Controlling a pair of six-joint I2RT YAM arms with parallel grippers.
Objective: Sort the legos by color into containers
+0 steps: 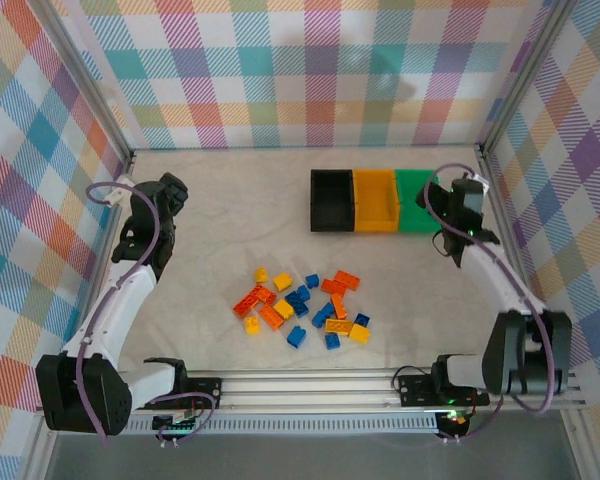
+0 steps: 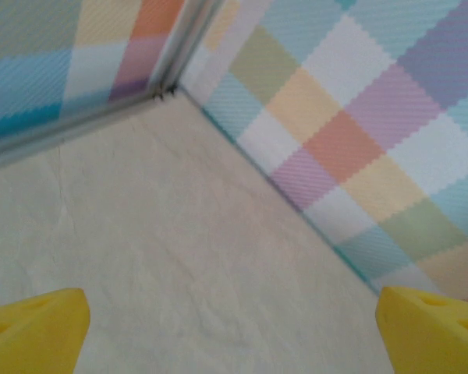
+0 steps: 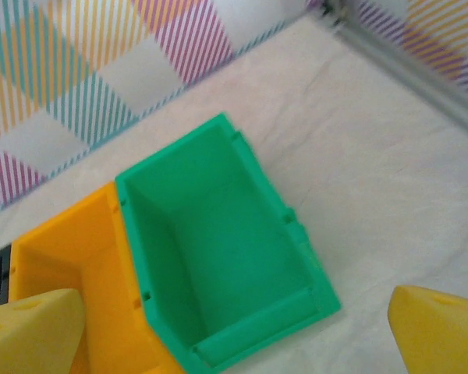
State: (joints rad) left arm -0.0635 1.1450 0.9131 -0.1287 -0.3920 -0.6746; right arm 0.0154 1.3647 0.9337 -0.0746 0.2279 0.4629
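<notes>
Two arms stand over a cream table (image 1: 230,225) enclosed by plaid walls (image 1: 310,70).

Left: the left gripper (image 1: 166,192) hangs near the left wall, well apart from the bricks. Seen from its wrist camera, its yellow fingertips (image 2: 31,327) sit at opposite lower corners of the view, spread wide with nothing but bare table between them, pointing toward the corner where two walls meet.

Centre: the legos (image 1: 305,305), roughly twenty orange, yellow and blue bricks, lie in a loose cluster on the table, toward the near edge and between the two arms. All of them rest on the table, apart from the bins.

Right of centre: the containers form a joined row toward the back, black bin (image 1: 332,200), then yellow-orange bin (image 1: 375,200), then green bin (image 1: 412,192).

Right: the right gripper (image 1: 450,200) hovers at the green bin's right end. From its wrist camera the jaws stand wide apart, holding nothing, one tip over the yellow-orange bin and the other over bare table, with the green bin's open interior below.
</notes>
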